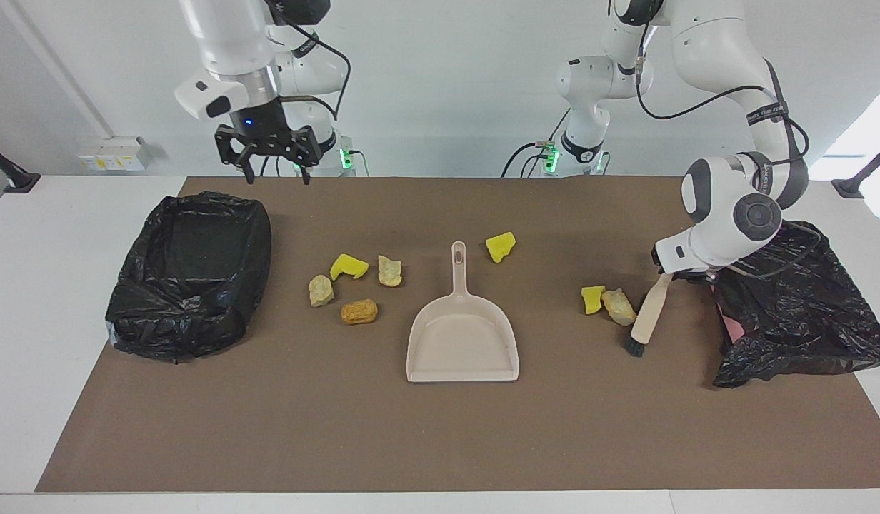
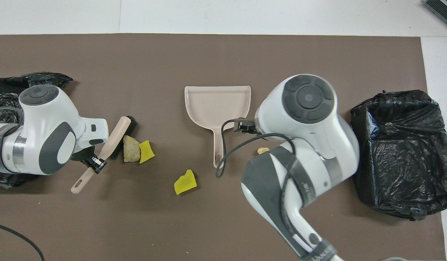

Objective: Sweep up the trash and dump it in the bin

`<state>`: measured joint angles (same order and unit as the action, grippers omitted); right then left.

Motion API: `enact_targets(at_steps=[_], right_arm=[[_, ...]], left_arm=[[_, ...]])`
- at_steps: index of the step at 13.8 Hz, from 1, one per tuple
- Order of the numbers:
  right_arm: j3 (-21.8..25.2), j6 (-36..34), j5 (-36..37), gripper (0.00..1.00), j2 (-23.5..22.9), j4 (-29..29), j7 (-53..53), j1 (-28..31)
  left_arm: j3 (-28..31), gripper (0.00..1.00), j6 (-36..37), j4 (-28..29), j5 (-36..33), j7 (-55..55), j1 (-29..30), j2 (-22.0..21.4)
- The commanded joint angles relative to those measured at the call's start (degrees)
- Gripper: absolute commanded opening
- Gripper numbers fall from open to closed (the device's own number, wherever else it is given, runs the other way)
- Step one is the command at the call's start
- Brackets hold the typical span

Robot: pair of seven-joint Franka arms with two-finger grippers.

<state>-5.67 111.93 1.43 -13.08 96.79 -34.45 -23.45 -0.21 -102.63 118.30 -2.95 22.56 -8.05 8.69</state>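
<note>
The left gripper point(image 1: 670, 275) is clamped on the handle of the beige brush with black bristles point(image 1: 645, 321), low over the mat at the left arm's end. It holds the brush slanted, bristles down on the brown mat point(image 1: 440, 428), so that the bristle edge can push things sideways. Touching the bristles lie a pale beige foam chunk point(image 1: 618, 306) and a bright yellow foam chunk point(image 1: 592, 299), pressed together; this looks like the reason for the slant, to drive them toward the beige plastic dustpan point(image 1: 463, 343).

The dustpan lies flat between the two grippers, its handle pointing to the robots, so a gripper can take it from above.

The right gripper point(image 1: 275, 169) hangs with its jaws spread wide and empty, high over the mat beside the dustpan. Below it and toward the bin lined with a black plastic bag lie a yellow chunk point(image 1: 348, 266), two beige chunks point(image 1: 321, 290) point(image 1: 389, 270) and an orange-brown chunk point(image 1: 358, 311). One more yellow piece point(image 1: 500, 246) lies alone beside the dustpan handle. I judge that no trash is in the pan yet.
</note>
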Motion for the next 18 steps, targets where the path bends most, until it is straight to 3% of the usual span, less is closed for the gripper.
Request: enact_targets(at_steps=[1, 4, 8, 9, 12, 13, 16, 18], right_arm=[[0.22, 4.77, -1.95, 1.00, -4.21, -0.55, -4.55, -2.73], [0.23, 9.43, -1.69, 1.00, -8.26, 0.76, -6.16, -6.69], [0.23, 11.64, -1.16, 1.00, -8.71, 4.10, -2.12, -7.67], [0.31, 11.91, -1.08, 0.88, -8.89, 4.54, -1.76, -7.67], [0.31, 11.82, -0.90, 0.19, -8.89, 4.37, -1.32, -7.75], [0.23, 11.82, -0.90, 0.00, -8.89, 4.28, -1.84, -7.76], [0.31, 10.59, -0.20, 0.00, -8.89, 3.40, -0.11, -6.89], [0.31, 9.72, -0.80, 0.00, -6.88, 3.23, 14.24, -4.26]], left_arm=[[0.65, 0.00, -0.37, 4.82, 2.77, -7.76, -4.07, -3.33], [0.65, 0.00, -1.25, 7.37, 5.67, -13.32, -8.37, -5.00], [0.65, 0.00, -1.69, 8.17, 8.49, -23.06, -13.57, -5.79], [0.65, 0.00, -1.61, 7.65, 8.49, -24.13, -13.75, -5.62], [1.00, 0.00, -0.29, 5.55, 9.19, -24.14, -12.09, -6.05], [1.09, 0.00, 0.76, 5.01, 9.19, -24.66, -11.21, -6.23], [1.18, 0.00, 1.29, 4.39, 9.11, -30.88, -9.28, -8.25], [1.18, 0.00, 2.78, 5.53, 9.11, -34.06, -9.18, -10.18]])
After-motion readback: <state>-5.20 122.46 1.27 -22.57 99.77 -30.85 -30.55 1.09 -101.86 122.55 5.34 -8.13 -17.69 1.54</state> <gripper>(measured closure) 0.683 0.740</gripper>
